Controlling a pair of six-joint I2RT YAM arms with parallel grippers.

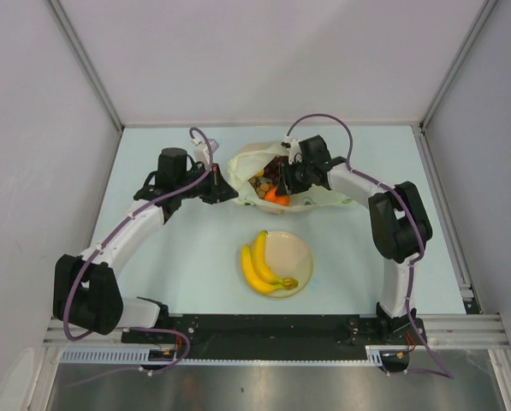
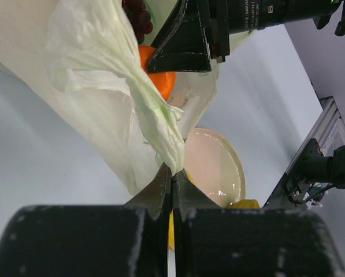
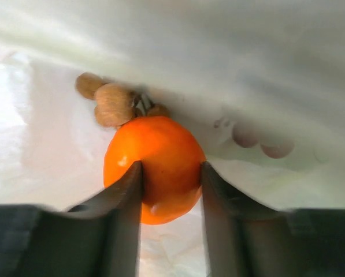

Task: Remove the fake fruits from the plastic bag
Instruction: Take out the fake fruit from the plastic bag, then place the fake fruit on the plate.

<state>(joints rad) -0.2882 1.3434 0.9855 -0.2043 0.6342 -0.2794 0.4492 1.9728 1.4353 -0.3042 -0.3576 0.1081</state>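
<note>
pale blue tabletop (image 1: 195, 265), grey walls (image 1: 32, 128) — cream plate (image 1: 293, 252) near bag (image 1: 240, 164)

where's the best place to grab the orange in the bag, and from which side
Across its widest middle, entering through the open mouth of the bag: the orange is round and smooth, so opposite sides pinch evenly, as the right end effector grips it.

Plastic bag (image 1: 243, 163) behind plate (image 1: 295, 252), 2 bananas (image 1: 257, 264) on plate's left side, orange (image 3: 155, 161) inside bag
</note>
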